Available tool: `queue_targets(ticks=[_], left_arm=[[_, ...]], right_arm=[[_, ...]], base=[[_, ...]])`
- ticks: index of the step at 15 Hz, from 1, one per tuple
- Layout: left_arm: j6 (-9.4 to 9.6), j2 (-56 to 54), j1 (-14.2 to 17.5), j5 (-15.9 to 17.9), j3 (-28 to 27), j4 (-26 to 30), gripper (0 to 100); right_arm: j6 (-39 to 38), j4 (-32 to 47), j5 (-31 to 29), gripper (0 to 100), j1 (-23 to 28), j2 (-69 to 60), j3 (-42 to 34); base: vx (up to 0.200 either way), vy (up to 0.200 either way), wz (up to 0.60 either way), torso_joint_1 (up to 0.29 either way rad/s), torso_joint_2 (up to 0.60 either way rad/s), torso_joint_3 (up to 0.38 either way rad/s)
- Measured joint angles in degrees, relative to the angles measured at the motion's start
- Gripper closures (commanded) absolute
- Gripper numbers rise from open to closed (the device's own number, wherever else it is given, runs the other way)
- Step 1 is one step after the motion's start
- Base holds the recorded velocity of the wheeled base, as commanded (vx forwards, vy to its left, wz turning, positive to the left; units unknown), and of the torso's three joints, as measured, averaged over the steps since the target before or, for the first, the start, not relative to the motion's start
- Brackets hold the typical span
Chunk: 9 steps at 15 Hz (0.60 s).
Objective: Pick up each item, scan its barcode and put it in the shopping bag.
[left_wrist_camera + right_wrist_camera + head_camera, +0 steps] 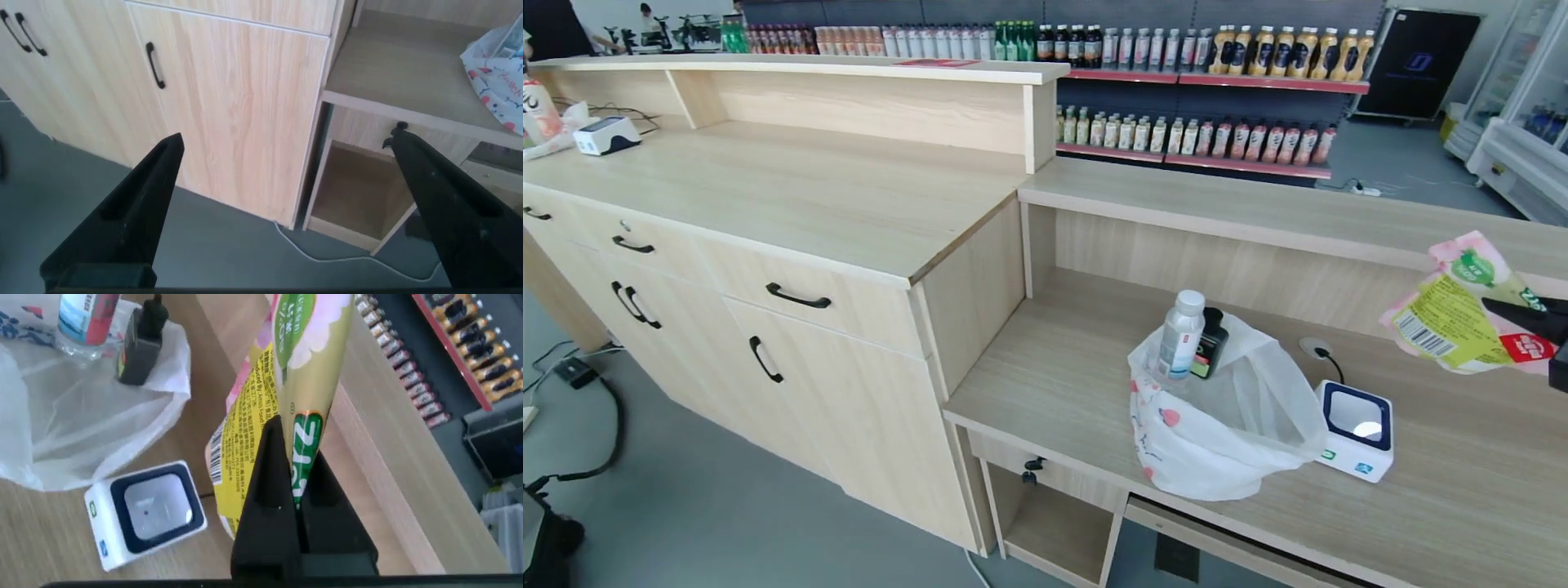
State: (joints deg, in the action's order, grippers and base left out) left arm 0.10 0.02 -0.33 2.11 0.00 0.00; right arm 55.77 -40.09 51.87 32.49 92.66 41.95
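My right gripper [1531,320] is shut on a pink, green and yellow snack packet [1462,314], held in the air at the right, above and behind the white barcode scanner [1356,430]. The packet's barcode label faces down-left. The wrist view shows the same packet [278,408] pinched between the black fingers [274,482], with the scanner [151,510] below on the counter. The white shopping bag [1217,416] stands left of the scanner, with a clear bottle [1181,335] and a dark bottle [1211,343] inside. My left gripper [286,212] hangs open, held up facing the cabinet doors, holding nothing.
The light wooden counter [1462,490] runs under the bag and scanner, with a raised ledge behind. A taller cabinet [792,204] with black handles stands to the left. Shelves of bottles [1192,90] line the back. A cable port [1315,349] sits behind the scanner.
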Motion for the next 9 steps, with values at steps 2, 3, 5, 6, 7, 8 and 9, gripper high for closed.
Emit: queue_targets(ticks=[2, 3, 5, 6, 7, 8, 9], left_arm=[[-0.02, 0.00, 0.00, 0.00, 0.00, 0.00, 0], [0.00, 0.00, -0.07, -0.01, 0.00, 0.00, 0], [0.00, 0.00, 0.02, 0.00, 0.00, 0.00, 0], [-0.02, 0.00, -0.02, 0.00, 0.00, 0.00, 0], [0.00, 0.00, -0.05, 0.00, 0.00, 0.00, 0], [0.00, 0.00, -0.02, 0.00, 0.00, 0.00, 0], [-0.02, 0.00, -0.02, 0.00, 0.00, 0.00, 0]], right_arm=[[4.41, -3.36, 0.11, 100, -0.77, 4.06, 0.68], [6.74, -4.38, 0.10, 100, -0.77, 5.77, 1.35], [10.39, -4.90, 0.00, 100, -0.77, 9.05, 2.95], [12.00, -5.14, 0.02, 100, -0.68, 10.26, 3.67], [13.58, -5.10, 0.02, 100, -0.71, 11.28, 4.11], [15.27, -5.10, 0.05, 100, -0.77, 12.02, 4.52], [16.37, -5.03, 0.02, 100, -0.62, 12.61, 4.66]], base=[[0.000, 0.000, 0.00, 0.000, 0.00, 0.000], [0.000, 0.000, 0.00, 0.000, 0.00, 0.000], [0.000, 0.000, 0.00, 0.000, 0.00, 0.000], [0.000, 0.000, 0.00, 0.000, 0.00, 0.000], [0.000, 0.000, 0.00, 0.000, 0.00, 0.000], [0.000, 0.000, 0.00, 0.000, 0.00, 0.000], [0.000, 0.000, 0.00, 0.000, 0.00, 0.000]])
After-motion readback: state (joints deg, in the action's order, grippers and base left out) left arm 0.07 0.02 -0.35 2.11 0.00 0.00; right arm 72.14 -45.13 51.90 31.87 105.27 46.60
